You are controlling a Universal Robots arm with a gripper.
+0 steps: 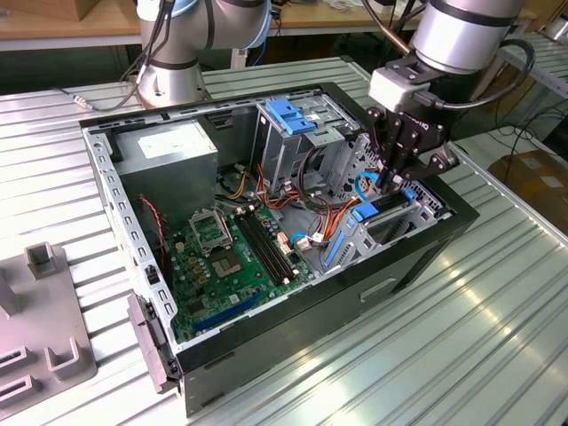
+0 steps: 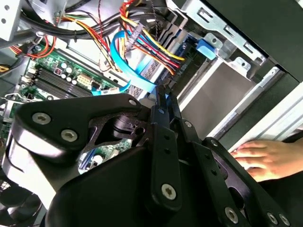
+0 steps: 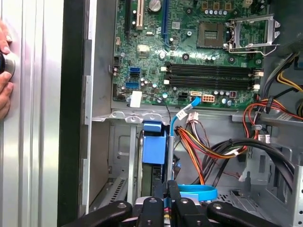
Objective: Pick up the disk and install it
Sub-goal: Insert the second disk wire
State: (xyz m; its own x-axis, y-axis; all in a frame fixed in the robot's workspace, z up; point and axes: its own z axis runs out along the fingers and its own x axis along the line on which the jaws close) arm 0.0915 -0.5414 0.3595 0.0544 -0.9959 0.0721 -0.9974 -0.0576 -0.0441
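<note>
Case lies on its side, open face up, on the slatted table, presumably so the arm can come straight down into the drive bay. A hand rests on the table just beside the case wall. I take it to be steadying things, though I can't confirm that.

Gripper hangs over the bay at the exterior view's right end of the case, just beside the cable bundle. In both wrist views the two fingers stand together with almost no gap. I can't make out whether they pinch a thin edge or simply press down with closed tips.

Disk: I read it as the slab with blue rails sitting in the bay, edge-on to the wrist. Its blue end lies directly ahead of the fingertips, close, in line with them. Contact I cannot tell. My judgement is that the disk is seated or nearly so, and the closed fingers suit pushing better than carrying.
</note>
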